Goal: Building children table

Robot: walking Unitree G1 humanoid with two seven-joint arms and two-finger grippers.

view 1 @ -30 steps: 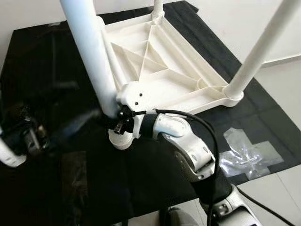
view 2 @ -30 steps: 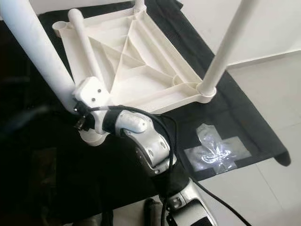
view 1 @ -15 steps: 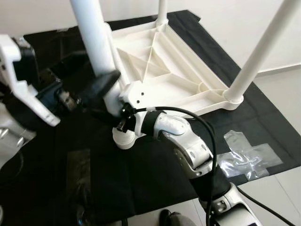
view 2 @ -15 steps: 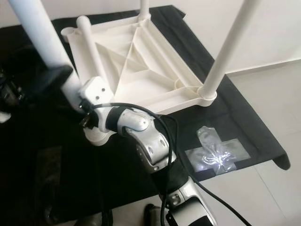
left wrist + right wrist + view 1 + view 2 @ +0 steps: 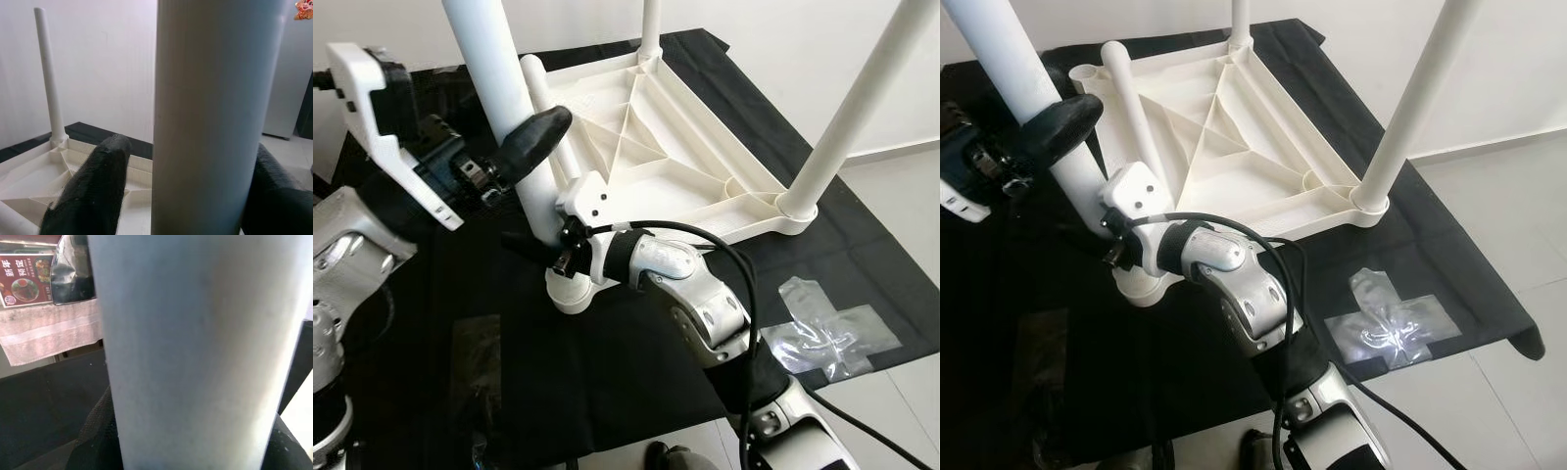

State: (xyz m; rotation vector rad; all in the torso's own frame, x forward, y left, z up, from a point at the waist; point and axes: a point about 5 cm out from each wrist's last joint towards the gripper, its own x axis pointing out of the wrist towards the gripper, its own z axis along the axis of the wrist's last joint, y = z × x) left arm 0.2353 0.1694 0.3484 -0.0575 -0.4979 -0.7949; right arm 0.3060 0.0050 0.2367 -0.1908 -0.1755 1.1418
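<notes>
The white plastic children's table (image 5: 656, 147) lies upside down on a black cloth (image 5: 558, 382). Its near leg (image 5: 494, 69) stands in the corner socket (image 5: 570, 291). My right gripper (image 5: 540, 247) is shut on this leg just above the socket; the leg sits tight between its fingers (image 5: 93, 431). Higher up, my left gripper (image 5: 524, 137) straddles the same leg, open, with a gap showing beside one finger (image 5: 88, 186). Two more legs stand upright, one at the right corner (image 5: 852, 108) and one at the far corner (image 5: 651, 24). A loose leg (image 5: 1131, 98) lies inside the tabletop.
Crossed strips of clear tape lie on the cloth to the right of my right arm. Beyond the cloth's right edge is pale tiled floor (image 5: 1508, 196). A white wall stands behind the table.
My left arm has risen from low on the left and brought its fingers around the near leg. The right gripper has kept its hold near the socket.
</notes>
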